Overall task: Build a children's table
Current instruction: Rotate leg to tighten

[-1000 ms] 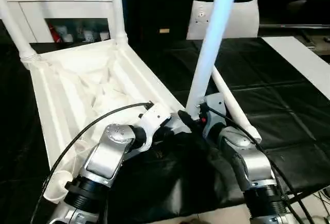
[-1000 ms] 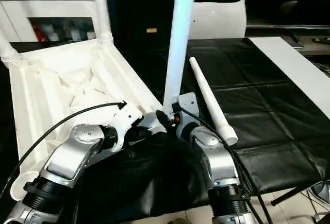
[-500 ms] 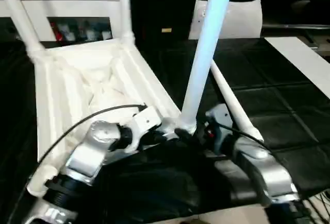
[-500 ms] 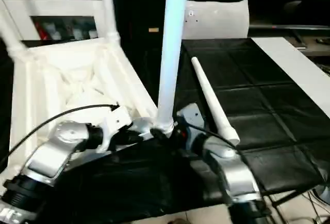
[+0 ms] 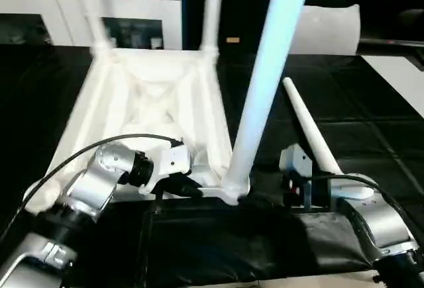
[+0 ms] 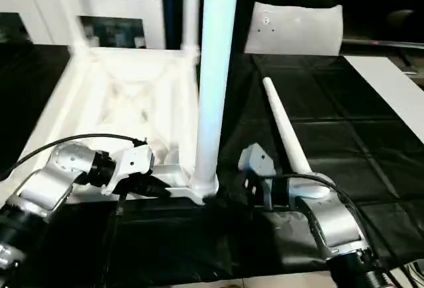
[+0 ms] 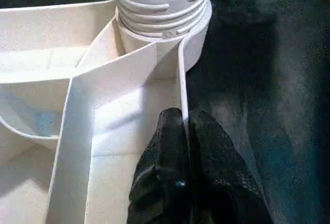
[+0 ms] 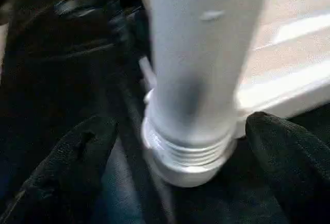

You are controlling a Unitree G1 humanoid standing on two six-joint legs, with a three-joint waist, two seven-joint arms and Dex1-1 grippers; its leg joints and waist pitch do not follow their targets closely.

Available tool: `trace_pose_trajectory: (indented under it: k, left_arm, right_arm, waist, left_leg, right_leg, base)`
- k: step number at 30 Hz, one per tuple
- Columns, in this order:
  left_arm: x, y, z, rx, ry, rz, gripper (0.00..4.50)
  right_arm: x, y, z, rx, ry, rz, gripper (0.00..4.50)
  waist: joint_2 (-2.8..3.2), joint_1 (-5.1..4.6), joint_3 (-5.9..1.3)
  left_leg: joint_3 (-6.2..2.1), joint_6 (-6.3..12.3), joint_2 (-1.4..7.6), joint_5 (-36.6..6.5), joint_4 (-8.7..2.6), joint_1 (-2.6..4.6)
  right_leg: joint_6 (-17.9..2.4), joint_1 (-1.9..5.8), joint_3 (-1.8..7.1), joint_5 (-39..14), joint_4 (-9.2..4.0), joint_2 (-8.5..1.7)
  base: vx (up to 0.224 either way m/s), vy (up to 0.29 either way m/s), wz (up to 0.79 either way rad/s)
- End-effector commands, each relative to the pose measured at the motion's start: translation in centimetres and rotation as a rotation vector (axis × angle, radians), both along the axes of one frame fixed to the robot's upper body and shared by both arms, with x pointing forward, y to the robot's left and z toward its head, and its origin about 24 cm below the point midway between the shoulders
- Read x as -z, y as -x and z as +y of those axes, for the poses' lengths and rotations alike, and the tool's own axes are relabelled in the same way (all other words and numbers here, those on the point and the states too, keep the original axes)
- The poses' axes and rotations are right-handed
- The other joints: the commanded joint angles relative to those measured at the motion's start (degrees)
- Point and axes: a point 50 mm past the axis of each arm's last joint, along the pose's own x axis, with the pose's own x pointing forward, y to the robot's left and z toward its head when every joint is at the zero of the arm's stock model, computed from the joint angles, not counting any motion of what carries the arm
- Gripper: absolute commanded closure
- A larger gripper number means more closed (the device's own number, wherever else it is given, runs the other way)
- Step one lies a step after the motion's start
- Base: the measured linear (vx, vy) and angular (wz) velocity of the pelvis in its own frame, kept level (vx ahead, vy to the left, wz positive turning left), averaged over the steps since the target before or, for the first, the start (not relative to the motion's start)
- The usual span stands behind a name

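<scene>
The children's table lies upside down: the white tabletop [image 5: 152,96] shows its ribbed underside. Two legs [image 5: 213,3] stand in its far corners. A third leg [image 5: 265,89] stands upright in the near right corner socket. My left gripper [image 7: 184,123] is shut on the tabletop's thin rim wall just beside that socket [image 7: 160,7]. My right gripper [image 8: 183,154] is open, its black fingers [image 8: 77,157] standing on either side of the leg's threaded base [image 8: 188,147], apart from it. A fourth leg [image 5: 311,136] lies loose on the black cloth, beside my right forearm.
Black cloth [image 5: 377,136] covers the work surface to the right. A flat white bag [image 5: 328,30] stands at the back, and white cabinets [image 5: 40,10] at the back left. A pale board [image 5: 404,76] lies at the far right.
My right gripper's fingers have spread wider around the upright leg's base. The head camera has shifted, so the whole scene sits differently. The left gripper keeps its hold on the rim.
</scene>
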Motion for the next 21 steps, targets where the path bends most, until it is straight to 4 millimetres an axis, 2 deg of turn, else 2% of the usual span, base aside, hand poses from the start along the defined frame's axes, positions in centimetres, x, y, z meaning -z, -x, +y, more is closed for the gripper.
trace_pose_trajectory:
  k: [1, 4, 6, 7, 8, 11, 15, 17, 21]
  left_arm:
    - [-0.32, 0.51, -1.61, 0.157, -0.011, 0.000, 4.50]
    - [-0.34, 0.56, -1.75, 0.197, -0.018, 0.006, 4.50]
    - [-0.32, 0.60, -1.82, 0.224, -0.022, 0.011, 4.50]
    - [-0.32, 0.60, -1.82, 0.227, -0.022, 0.011, 4.50]
    - [-0.34, 0.59, -1.84, 0.236, -0.022, 0.011, 4.50]
    - [-0.33, 0.57, -1.90, 0.245, -0.023, 0.011, 4.50]
    - [-0.29, 0.54, -1.88, 0.247, -0.023, 0.012, 4.50]
    - [-0.26, 0.55, -1.80, 0.249, -0.025, 0.015, 4.50]
    - [-0.21, 0.53, -1.71, 0.253, -0.028, 0.017, 4.50]
  right_arm:
    - [-0.20, -0.13, -0.04, -0.043, 0.019, -0.009, 0.07]
    - [-0.02, -0.03, -0.03, -0.084, 0.031, 0.003, 0.07]
    - [0.05, -0.13, 0.02, -0.105, 0.031, 0.009, 0.21]
    - [0.05, -0.17, 0.03, -0.106, 0.030, 0.009, 0.31]
    - [-0.04, -0.39, 0.14, -0.113, 0.026, 0.010, 0.42]
    - [-0.10, -0.52, 0.30, -0.129, 0.019, 0.013, 0.66]
    - [-0.16, -0.43, 0.51, -0.152, 0.009, 0.023, 0.86]
    - [-0.17, -0.39, 0.61, -0.166, 0.006, 0.027, 1.18]
    - [-0.16, -0.40, 0.71, -0.177, -0.001, 0.033, 1.43]
  waist:
    - [0.10, -0.45, -3.39]
    - [0.04, -0.33, -3.41]
    - [0.09, -0.18, -3.45]
    - [-0.06, -0.09, -3.44]
    - [0.14, -0.04, -3.47]
    - [-0.17, -0.14, -3.52]
    - [-0.21, -0.14, -3.53]
    - [-0.22, -0.14, -3.54]
    - [-0.16, -0.15, -3.54]
  left_leg:
    - [-0.30, 2.43, 2.40, -11.64, -4.29, 0.15]
    - [-0.32, 2.22, 2.45, -12.08, -4.28, 0.20]
    - [-0.29, 2.12, 2.47, -11.94, -4.22, 0.29]
    - [-0.27, 2.23, 2.43, -11.66, -4.19, 0.21]
    - [-0.32, 2.15, 2.45, -11.53, -4.24, 0.19]
    - [-0.28, 2.17, 2.49, -11.35, -4.16, 0.16]
    - [-0.31, 2.28, 2.50, -11.06, -4.14, 0.11]
    - [-0.27, 2.31, 2.48, -10.98, -4.12, 0.13]
    - [-0.29, 2.22, 2.51, -11.31, -4.15, 0.20]
  right_leg:
    - [-9.96, 2.96, 3.47, -14.35, -4.32, -3.61]
    - [-10.11, 2.93, 3.46, -15.08, -4.29, -3.67]
    - [-10.22, 2.91, 3.49, -14.92, -4.28, -3.66]
    - [-10.26, 2.95, 3.49, -14.72, -4.25, -3.64]
    - [-10.36, 2.99, 3.45, -14.58, -4.14, -3.67]
    - [-10.58, 3.04, 3.44, -13.83, -4.06, -3.59]
    - [-10.44, 3.10, 3.42, -14.09, -4.01, -3.63]
    - [-10.45, 3.09, 3.43, -14.04, -4.04, -3.61]
    - [-10.50, 3.06, 3.41, -14.34, -4.05, -3.62]
  base:
    - [0.000, 0.000, 0.00]
    - [0.000, 0.000, 0.00]
    - [0.000, 0.000, 0.00]
    - [0.000, 0.000, 0.00]
    - [0.000, 0.000, 0.00]
    - [0.000, 0.000, 0.00]
    - [0.000, 0.000, 0.00]
    - [0.000, 0.000, 0.00]
    - [0.000, 0.000, 0.00]
